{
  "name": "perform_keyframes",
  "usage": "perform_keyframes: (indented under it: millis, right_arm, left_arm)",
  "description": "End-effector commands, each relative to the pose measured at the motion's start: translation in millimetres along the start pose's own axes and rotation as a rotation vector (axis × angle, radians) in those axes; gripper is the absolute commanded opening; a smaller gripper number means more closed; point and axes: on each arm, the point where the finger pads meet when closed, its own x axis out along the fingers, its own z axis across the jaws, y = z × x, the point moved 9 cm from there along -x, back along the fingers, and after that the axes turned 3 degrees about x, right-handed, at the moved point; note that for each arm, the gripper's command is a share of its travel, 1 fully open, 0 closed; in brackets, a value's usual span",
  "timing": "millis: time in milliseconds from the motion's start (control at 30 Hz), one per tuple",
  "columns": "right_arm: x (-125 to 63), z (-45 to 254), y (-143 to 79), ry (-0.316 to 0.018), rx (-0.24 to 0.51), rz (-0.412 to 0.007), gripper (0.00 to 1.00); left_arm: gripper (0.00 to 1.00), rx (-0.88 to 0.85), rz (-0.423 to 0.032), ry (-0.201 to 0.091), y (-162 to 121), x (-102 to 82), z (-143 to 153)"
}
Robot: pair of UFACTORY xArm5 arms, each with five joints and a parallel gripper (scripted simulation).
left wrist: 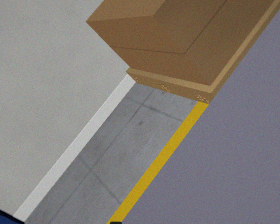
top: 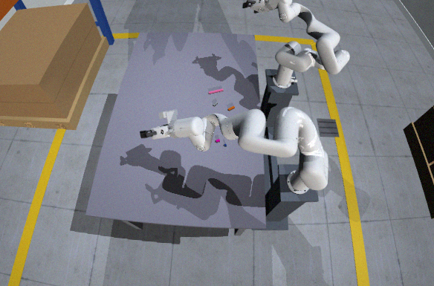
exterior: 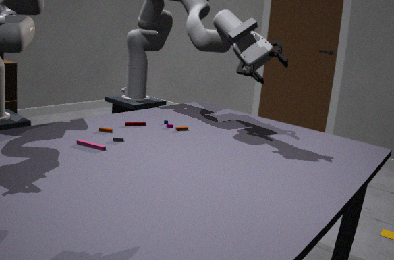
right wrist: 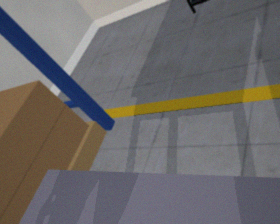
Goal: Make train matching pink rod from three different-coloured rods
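The pink rod (top: 215, 91) (exterior: 91, 144) lies flat. A grey rod (top: 215, 104) (exterior: 118, 140) and an orange rod (top: 231, 108) (exterior: 106, 130) lie near it, apart. A red rod (exterior: 135, 123) and a second orange rod (exterior: 181, 128) show in the exterior view; the left arm hides them in the top view. A magenta rod (top: 218, 140) (exterior: 169, 125) and a small blue rod (top: 224, 145) (exterior: 166, 121) lie close together with a gap. My left gripper (top: 146, 134) (exterior: 274, 73) is open and empty, high above the table. My right gripper (top: 250, 8) is open and empty, raised beyond the table's far edge.
The table (top: 156, 72) (exterior: 202, 200) carries the rods and the arms' shadows. In the top view the left arm reaches over the rods. A pallet with large brown boxes (top: 41, 53) (left wrist: 176, 45) (right wrist: 36, 135) and a blue post (top: 94, 1) (right wrist: 51, 65) stand beyond the table's side.
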Motion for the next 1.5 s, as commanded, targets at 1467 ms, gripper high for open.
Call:
perform_keyframes:
  millis: [1467]
  right_arm:
    - [56.6, 104.5, 99.7, -0.500, -0.010, -0.249, 1.00]
  left_arm:
    - [1.00, 0.708, -0.164, -0.538, -18.2, -55.8, 61.5]
